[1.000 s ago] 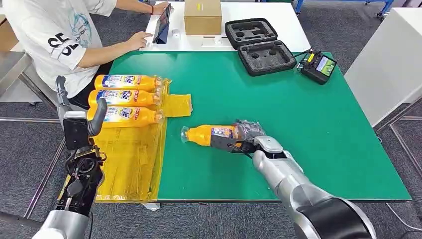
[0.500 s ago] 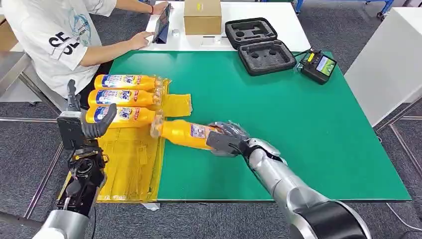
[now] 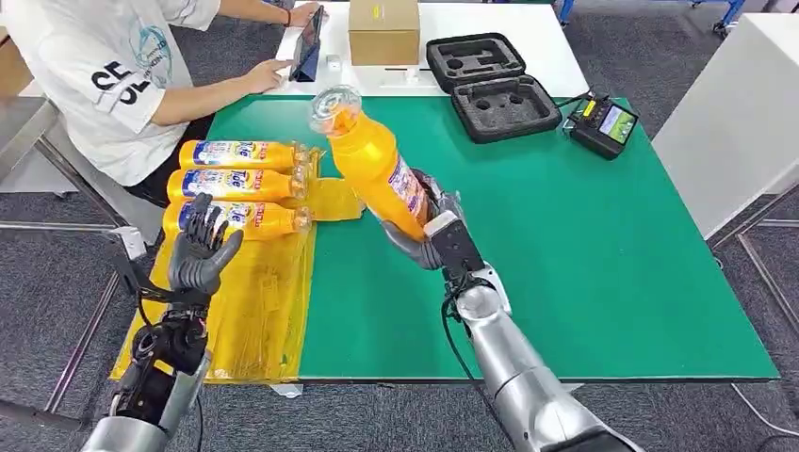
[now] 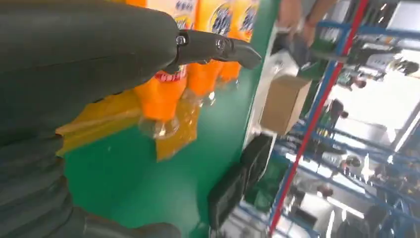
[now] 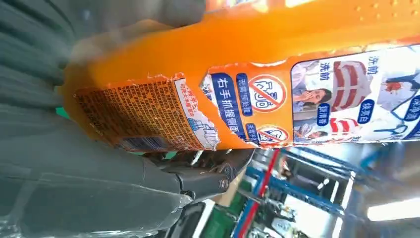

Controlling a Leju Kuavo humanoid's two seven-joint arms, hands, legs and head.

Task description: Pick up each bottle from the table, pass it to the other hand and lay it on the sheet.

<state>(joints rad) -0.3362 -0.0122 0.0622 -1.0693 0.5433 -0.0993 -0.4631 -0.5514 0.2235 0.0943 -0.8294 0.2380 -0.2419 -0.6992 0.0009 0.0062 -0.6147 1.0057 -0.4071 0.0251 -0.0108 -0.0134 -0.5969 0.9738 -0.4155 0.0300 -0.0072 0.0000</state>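
- Right hand [image 3: 435,229] fingers wrap the bottle [image 3: 375,162], now lifted off the bench [image 3: 584,245], tilted toward 11 o'clock.
- Left hand [image 3: 200,254] has come down, fingers spread and empty, over the sheet [image 3: 247,311]: handover comes next.

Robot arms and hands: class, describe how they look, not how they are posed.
Both arms are silver metal tubes with black cables at the wrists. The left hand has dark grey fingers. The right hand is dark grey, with a black block behind it.
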